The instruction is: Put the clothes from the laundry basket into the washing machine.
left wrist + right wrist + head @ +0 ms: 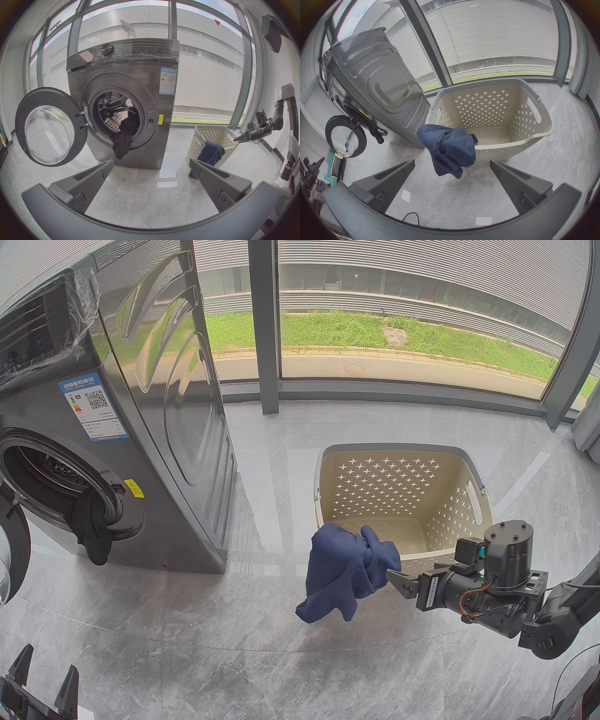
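One blue cloth (pixel 344 571) hangs over the laundry basket (pixel 400 447) rim and may slip off, because the right gripper (pixel 397 582) beside it is spread.

A grey marbled floor (pixel 187 640) spreads beneath the right hand (pixel 395 580). On it, close below that hand, lie two small pale paper squares (pixel 406 195) and a loop of black cable (pixel 411 215). Well ahead of the hand stands a tall window (pixel 406 302), split by a dark upright post (pixel 265 321). Through the glass show a strip of grass (pixel 350 327) and a grey ribbed building (pixel 493 37). Far ahead and to the hand's right hangs a pale curtain (pixel 587 427).
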